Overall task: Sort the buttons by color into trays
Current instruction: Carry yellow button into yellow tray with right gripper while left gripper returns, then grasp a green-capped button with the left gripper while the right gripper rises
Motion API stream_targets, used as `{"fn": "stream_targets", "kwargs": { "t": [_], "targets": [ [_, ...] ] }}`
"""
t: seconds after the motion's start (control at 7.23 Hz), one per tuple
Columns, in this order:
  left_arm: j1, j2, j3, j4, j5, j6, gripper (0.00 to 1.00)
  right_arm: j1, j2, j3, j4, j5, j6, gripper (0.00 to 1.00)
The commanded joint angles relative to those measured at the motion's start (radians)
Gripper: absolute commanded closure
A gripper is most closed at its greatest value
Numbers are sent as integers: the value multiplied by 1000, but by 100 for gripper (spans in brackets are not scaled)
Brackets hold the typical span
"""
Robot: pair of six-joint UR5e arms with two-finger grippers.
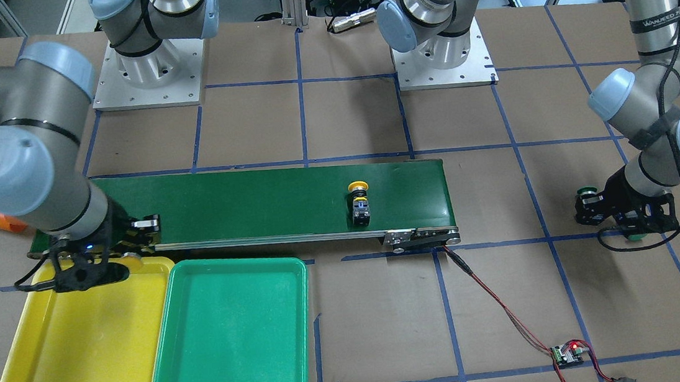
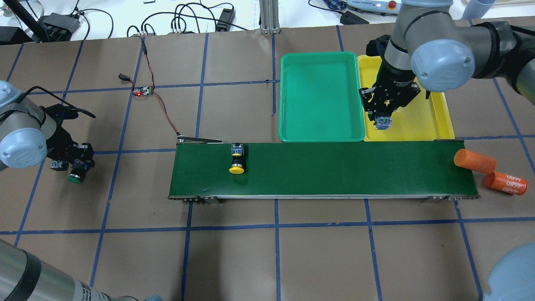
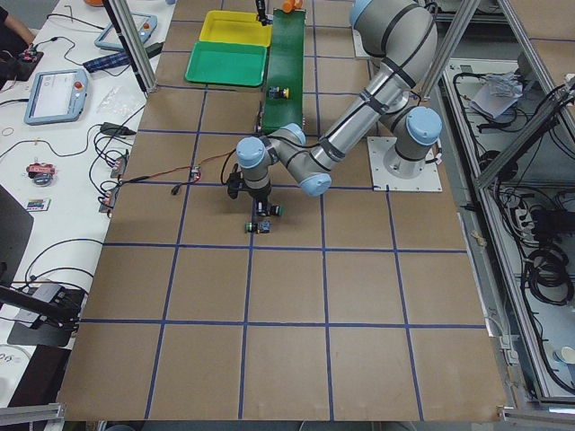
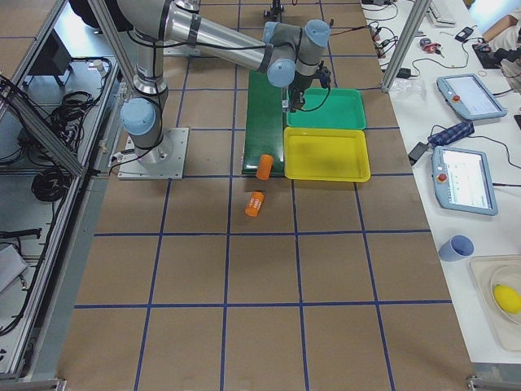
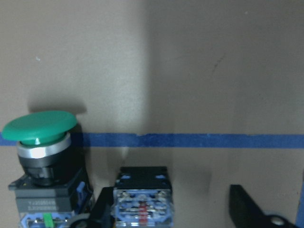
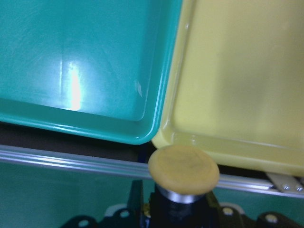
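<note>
Right gripper (image 2: 382, 118), clamped on a yellow-capped button (image 6: 184, 169), hangs at the yellow tray's (image 2: 418, 121) corner by the green tray (image 2: 322, 96); release risks a rim bounce.

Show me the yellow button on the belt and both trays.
yellow button on the belt (image 2: 236, 169): overhead view, on its cap.
green tray (image 2: 319, 96): overhead view, bare floor.
yellow tray (image 2: 430, 118): overhead view, bare floor.

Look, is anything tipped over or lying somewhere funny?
Yes. The yellow button on the conveyor belt lies on its side, cap toward the robot. Two orange cylinders lie flat too: one at the belt's end, the other off it on the table. The right gripper holds a second yellow button at the yellow tray.
</note>
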Motion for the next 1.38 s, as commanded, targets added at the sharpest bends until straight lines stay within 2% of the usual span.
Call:
{"fn": "stream_targets", "kwargs": {
  "t": [0.0,0.14,0.28,0.41,0.69,0.97,1.11,1.24],
  "targets": [
    [-22,38,23,-93,-11,-11,100,-160,122,-10,-157,-2,-175,100],
    [-53,66,71,-177,-29,-22,100,-164,166,-9,-217,-2,-180,100],
    [-109,99,140,-299,-42,-107,100,-165,182,-7,-242,9,-185,2],
    [-181,126,188,-382,-74,-203,100,-169,177,-10,-245,-2,-179,0],
    [-295,181,184,-412,-147,-290,100,-166,145,-18,-225,-3,-176,0],
    [-388,199,159,-408,-178,-360,100,-161,-3,5,-30,4,-171,0],
    [-445,183,155,-399,-191,-470,100,-158,-66,79,79,6,-156,0],
    [-496,172,144,-400,-189,-524,100,-158,-150,150,79,0,-148,0]
  ]
}}
